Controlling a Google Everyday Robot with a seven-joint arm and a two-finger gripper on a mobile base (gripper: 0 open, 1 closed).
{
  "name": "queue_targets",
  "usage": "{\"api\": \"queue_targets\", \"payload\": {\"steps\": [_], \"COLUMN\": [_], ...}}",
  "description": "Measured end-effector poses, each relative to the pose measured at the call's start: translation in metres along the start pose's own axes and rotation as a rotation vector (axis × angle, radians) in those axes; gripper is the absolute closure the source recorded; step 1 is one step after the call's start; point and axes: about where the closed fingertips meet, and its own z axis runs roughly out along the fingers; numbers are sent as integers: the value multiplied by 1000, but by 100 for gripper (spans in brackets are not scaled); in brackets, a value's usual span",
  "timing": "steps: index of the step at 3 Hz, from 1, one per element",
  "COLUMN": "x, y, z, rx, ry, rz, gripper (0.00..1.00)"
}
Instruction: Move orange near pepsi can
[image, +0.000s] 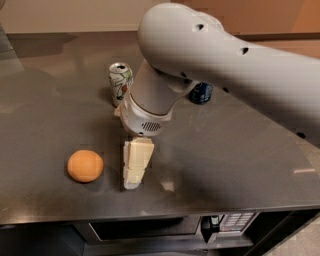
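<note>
The orange sits on the dark counter at the front left. My gripper hangs from the big white arm, just right of the orange and a short gap away from it, low over the counter. The pepsi can stands behind the arm at the back; only its dark blue lower part shows, the rest is hidden by the arm.
A white-and-green can stands upright at the back left, behind the gripper. The counter's front edge runs below, with a microwave-like appliance under it. The arm covers the upper right of the view.
</note>
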Motion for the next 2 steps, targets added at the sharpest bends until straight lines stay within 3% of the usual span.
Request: {"api": "queue_targets", "payload": {"steps": [1, 2], "x": [-5, -30], "y": [-3, 0], "z": [8, 15], "rx": [-10, -39], "ry": [-1, -30], "rz": [5, -9], "gripper": [0, 0]}}
